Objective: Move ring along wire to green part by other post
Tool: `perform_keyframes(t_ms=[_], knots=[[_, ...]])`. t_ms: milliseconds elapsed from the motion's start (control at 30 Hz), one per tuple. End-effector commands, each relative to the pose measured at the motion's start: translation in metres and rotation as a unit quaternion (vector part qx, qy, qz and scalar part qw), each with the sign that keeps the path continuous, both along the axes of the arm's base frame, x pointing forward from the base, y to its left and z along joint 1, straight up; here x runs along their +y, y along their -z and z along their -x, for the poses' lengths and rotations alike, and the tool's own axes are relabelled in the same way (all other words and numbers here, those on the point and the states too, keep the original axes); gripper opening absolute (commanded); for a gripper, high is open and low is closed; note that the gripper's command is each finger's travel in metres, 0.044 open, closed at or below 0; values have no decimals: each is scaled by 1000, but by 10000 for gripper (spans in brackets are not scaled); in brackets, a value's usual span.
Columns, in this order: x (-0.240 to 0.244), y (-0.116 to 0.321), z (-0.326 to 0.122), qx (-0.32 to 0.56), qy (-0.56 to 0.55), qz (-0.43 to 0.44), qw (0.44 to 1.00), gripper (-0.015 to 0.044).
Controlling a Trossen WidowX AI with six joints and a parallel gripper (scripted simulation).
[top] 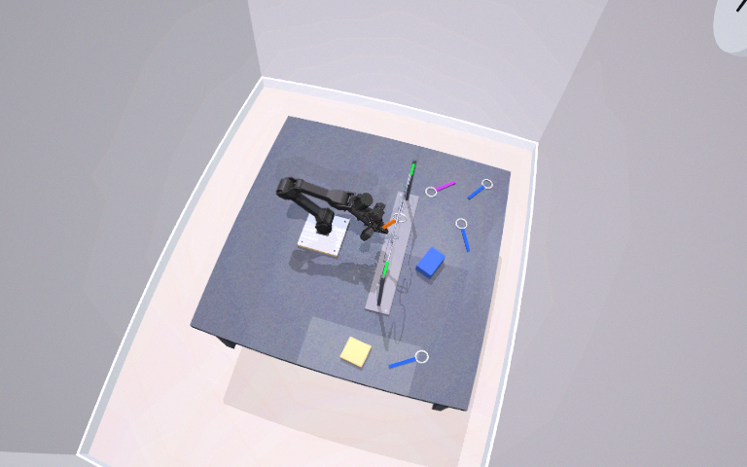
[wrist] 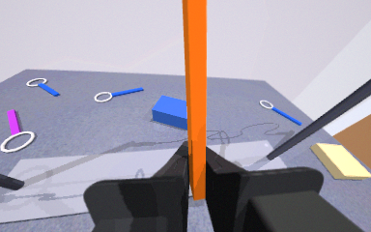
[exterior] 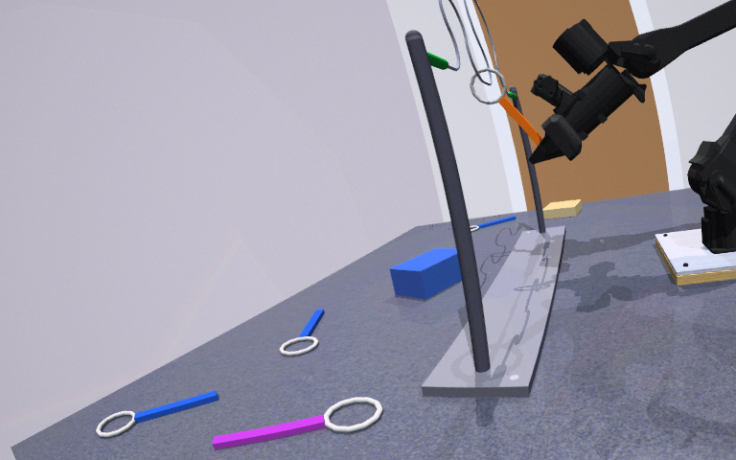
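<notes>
My gripper [top: 384,229] [exterior: 534,156] [wrist: 190,144] is shut on the lower end of the orange handle [top: 389,223] [exterior: 519,119] [wrist: 196,87]. The handle slants up from the fingers to the white ring [exterior: 471,85], which is out of the wrist view. The ring is between the two posts, away from both green parts. The thin grey wire dips inside the ring's outline in the exterior view; I cannot tell whether they touch. One green part [top: 412,168] [exterior: 438,60] is by the near post [exterior: 452,178]; the other green part [top: 385,269] [exterior: 512,95] is by the far post [exterior: 534,184].
Both posts stand on a grey base board [top: 377,305] [exterior: 461,389]. Beyond it are a blue block [top: 430,263] [exterior: 423,276] [wrist: 169,111], a magenta-handled ring and several blue-handled rings. A yellow block [top: 355,351] [exterior: 563,208] [wrist: 338,159] lies past the far post's end.
</notes>
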State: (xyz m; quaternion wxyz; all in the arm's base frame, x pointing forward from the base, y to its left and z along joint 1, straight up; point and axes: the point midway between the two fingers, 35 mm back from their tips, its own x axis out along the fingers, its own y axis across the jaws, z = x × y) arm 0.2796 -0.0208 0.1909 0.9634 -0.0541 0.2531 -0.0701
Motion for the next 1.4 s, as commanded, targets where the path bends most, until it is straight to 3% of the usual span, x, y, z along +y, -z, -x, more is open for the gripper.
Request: perform_keyframes(t_ms=[0, 833, 1367], knots=[[7, -2, 0, -4, 2, -17, 1000, -150], [44, -2, 0, -5, 2, -70, 998, -150], [84, -8, 0, -5, 1, -179, 984, -150]])
